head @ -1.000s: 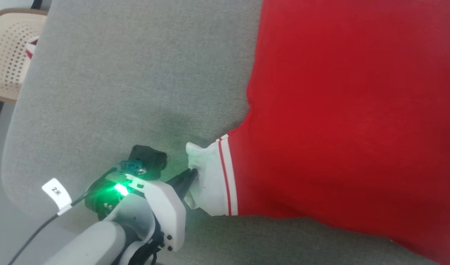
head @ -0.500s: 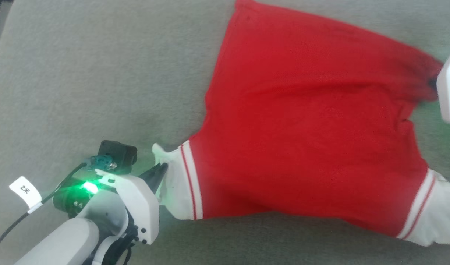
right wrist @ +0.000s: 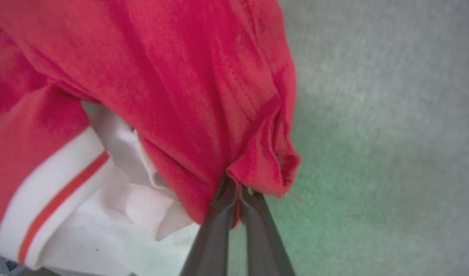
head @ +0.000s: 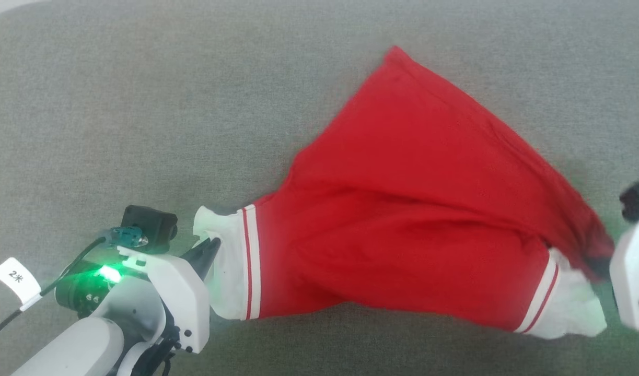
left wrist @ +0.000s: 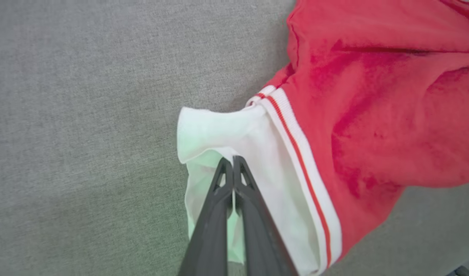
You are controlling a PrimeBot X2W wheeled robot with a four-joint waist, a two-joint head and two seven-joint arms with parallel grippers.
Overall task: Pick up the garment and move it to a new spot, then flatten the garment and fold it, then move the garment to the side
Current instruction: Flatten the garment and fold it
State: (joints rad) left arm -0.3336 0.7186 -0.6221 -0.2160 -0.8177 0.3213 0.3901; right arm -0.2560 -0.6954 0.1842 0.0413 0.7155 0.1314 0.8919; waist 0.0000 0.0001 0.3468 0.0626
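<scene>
Looking down from the head: left gripper (head: pixel 209 251) near the grey cushion's (head: pixel 115 104) front-left part, clamped tight on the white left cuff (head: pixel 222 284) of the garment (head: pixel 403 209). Just left of those fingers, a black wrist camera (head: pixel 148 225), a green lamp (head: pixel 107 272) and a white cable tag (head: pixel 15 277).

Stretching rightward from that cuff, red cloth pulled into a long fan across the cushion's middle, with one red corner pointing toward the far edge and a second white cuff (head: pixel 565 308) near the front-right part. Hard to tell whether lifted clear of the cushion or dragging on it.

Shown closer from the left wrist: two dark fingers meeting tip to tip on the cuff's white fabric (left wrist: pixel 234 130), folded and puckered around them, with a thin red stripe (left wrist: pixel 295 149) running along the band, a detail also visible in the head view.

Seen from the right wrist: right gripper (right wrist: pixel 234 188) pinched closed on a bunched red hem (right wrist: pixel 265 168), white cuff and red stripe (right wrist: pixel 61 199) hanging to its left. From the head, that grip hidden behind cloth; white gripper housing (head: pixel 632 271) at the right edge.
</scene>
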